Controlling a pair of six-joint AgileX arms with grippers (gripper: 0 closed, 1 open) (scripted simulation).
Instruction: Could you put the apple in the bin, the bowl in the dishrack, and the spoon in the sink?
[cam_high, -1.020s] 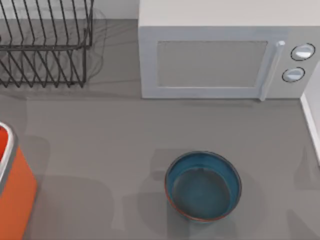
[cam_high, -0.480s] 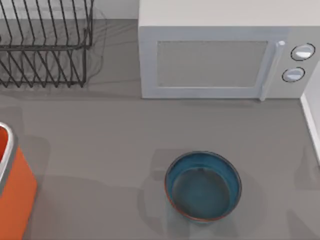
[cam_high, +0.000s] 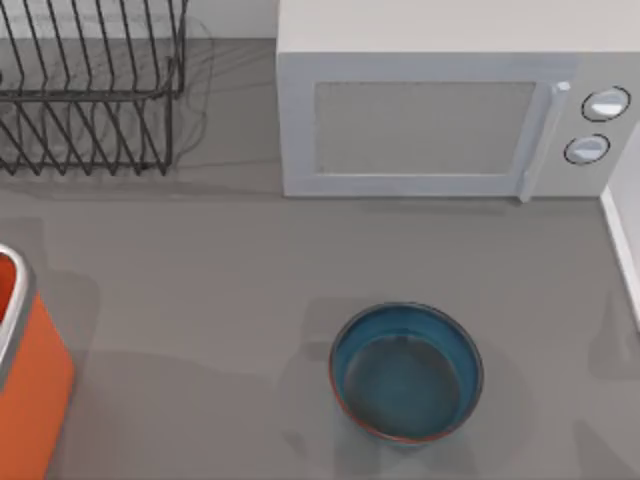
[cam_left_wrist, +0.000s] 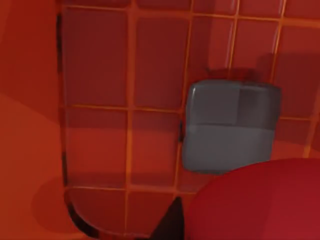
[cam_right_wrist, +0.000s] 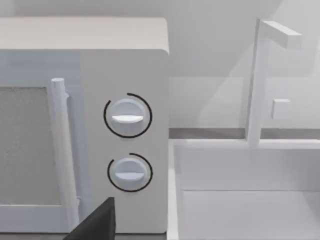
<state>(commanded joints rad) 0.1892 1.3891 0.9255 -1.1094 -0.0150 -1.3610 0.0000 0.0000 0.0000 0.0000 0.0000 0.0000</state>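
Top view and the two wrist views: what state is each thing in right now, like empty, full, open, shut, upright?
bowl: upright on the table, empty.
dishrack: upright at the far left, nothing in it.
microwave: door shut.
bin: upright at the table's left edge, open at the top.
apple: close under the left wrist camera, over the bin's orange gridded inside.
sink: empty as far as seen.

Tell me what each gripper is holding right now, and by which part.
In the left wrist view the red apple sits right against the camera over the bin's orange floor; whether it is gripped, and where, cannot be told.
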